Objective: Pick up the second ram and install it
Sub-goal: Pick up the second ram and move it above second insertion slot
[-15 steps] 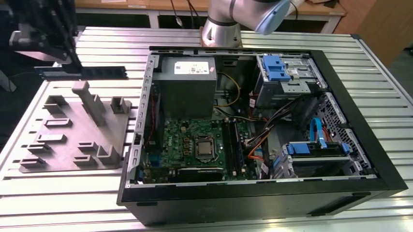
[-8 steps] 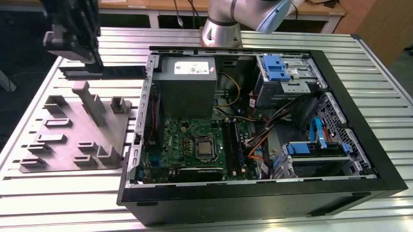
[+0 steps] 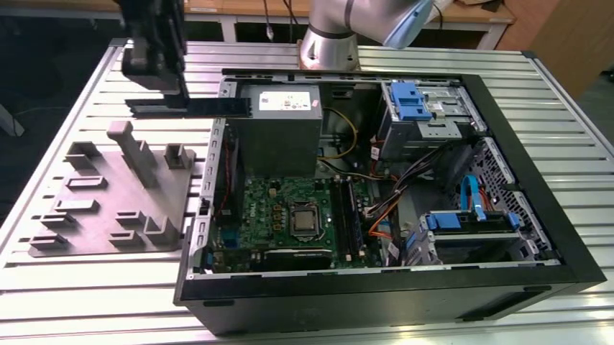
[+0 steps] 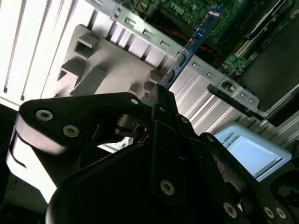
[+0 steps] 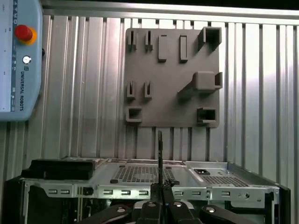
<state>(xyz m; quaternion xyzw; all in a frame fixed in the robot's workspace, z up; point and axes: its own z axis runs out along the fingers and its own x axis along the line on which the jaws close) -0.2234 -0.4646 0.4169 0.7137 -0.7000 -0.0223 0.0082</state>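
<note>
- The second ram, a thin, long, dark blue-green memory board (image 3: 206, 107), hangs level in the air. In the exterior view it is at about 12 o'clock of the grey plastic fixture plate (image 3: 91, 219) and at 10 o'clock of the open black computer case (image 3: 384, 287).
- I judge it light and stiff, but fragile. The flat faces are the safe place to hold, away from the contact edge.
- The black gripper (image 4: 162, 95) is closed almost fully and pinches the board near its middle.
</note>
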